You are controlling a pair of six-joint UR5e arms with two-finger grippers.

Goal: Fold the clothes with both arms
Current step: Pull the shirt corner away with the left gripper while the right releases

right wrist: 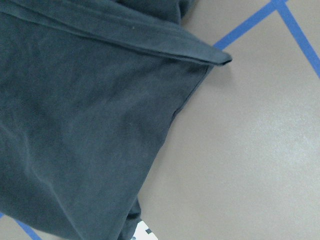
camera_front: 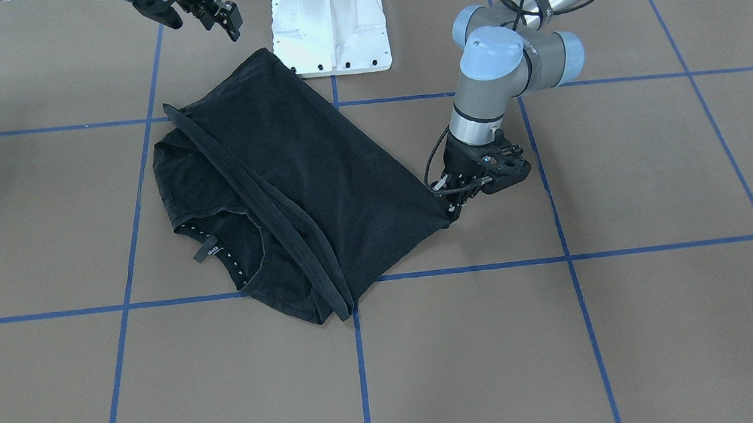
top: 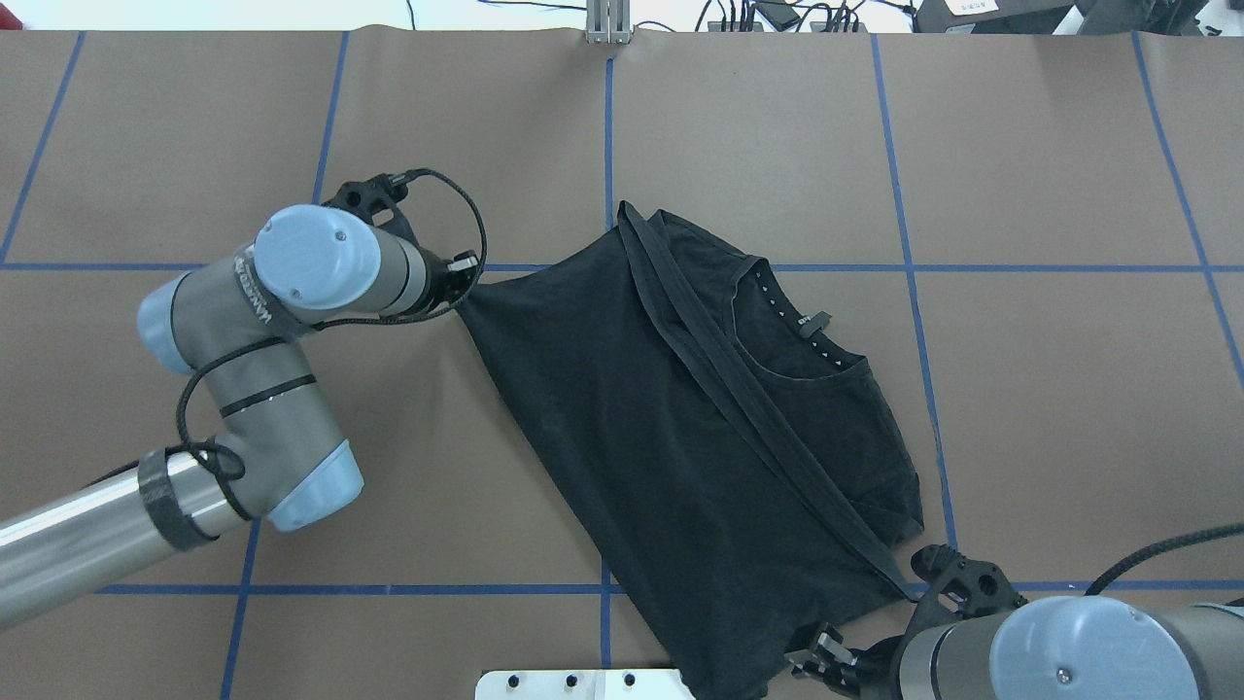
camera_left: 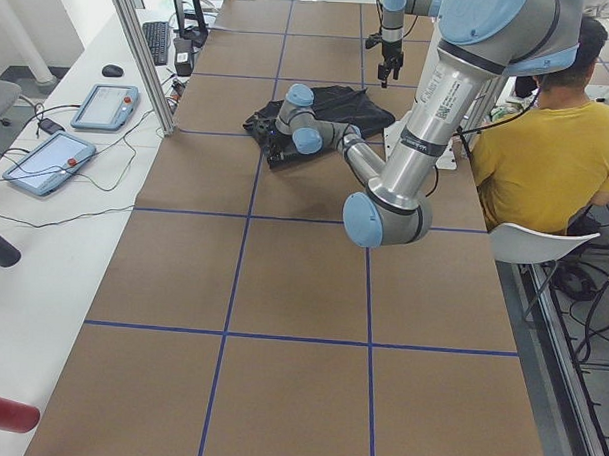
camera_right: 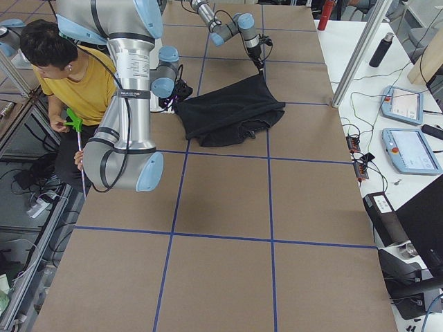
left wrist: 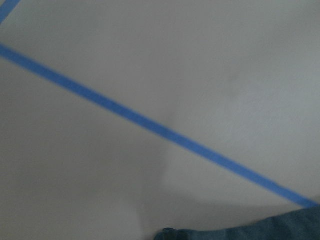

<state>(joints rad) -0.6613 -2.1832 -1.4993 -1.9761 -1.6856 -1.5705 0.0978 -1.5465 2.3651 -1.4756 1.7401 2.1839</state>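
The left black two-finger pincer is clenched on a corner of the black short-sleeved T-shirt, which is spread, partly folded, on the brown blue-taped bench. The right pincer is held released and empty near another corner.

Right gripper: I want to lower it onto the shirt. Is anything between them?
Nothing visible. The right gripper hangs open just above the shirt edge near the white base; its wrist view shows only shirt and table below.
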